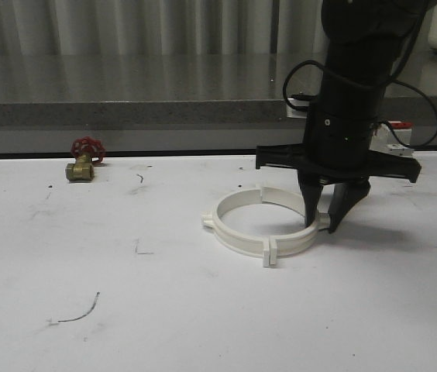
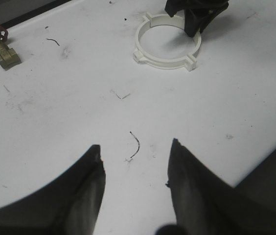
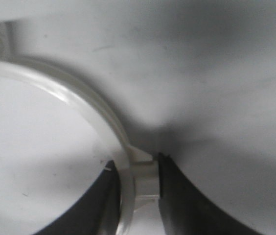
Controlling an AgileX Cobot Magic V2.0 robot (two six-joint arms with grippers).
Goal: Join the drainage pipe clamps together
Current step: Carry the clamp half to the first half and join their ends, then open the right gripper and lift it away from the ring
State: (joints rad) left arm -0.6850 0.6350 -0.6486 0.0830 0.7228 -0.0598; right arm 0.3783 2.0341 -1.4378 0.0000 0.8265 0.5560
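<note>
Two cream-white drainage pipe clamps lie flat on the white table, their end tabs meeting so that they form a ring. The left half [image 1: 217, 221] is free. My right gripper [image 1: 321, 226] comes down from above and is shut on the right half [image 1: 300, 242], one finger inside the wall and one outside against the outer nub [image 3: 145, 178]. The left wrist view has the ring [image 2: 150, 58] far ahead, with the right gripper [image 2: 194, 29] on its far side. Well short of the ring, my left gripper [image 2: 136, 147] hovers open over bare table, holding nothing.
A brass valve with a red handwheel [image 1: 84, 163] lies at the back left of the table. A white block with a red top [image 1: 399, 136] sits behind the right arm. A grey ledge [image 1: 125, 112] bounds the far edge. A thin dark scrap [image 1: 79, 311] lies near the front.
</note>
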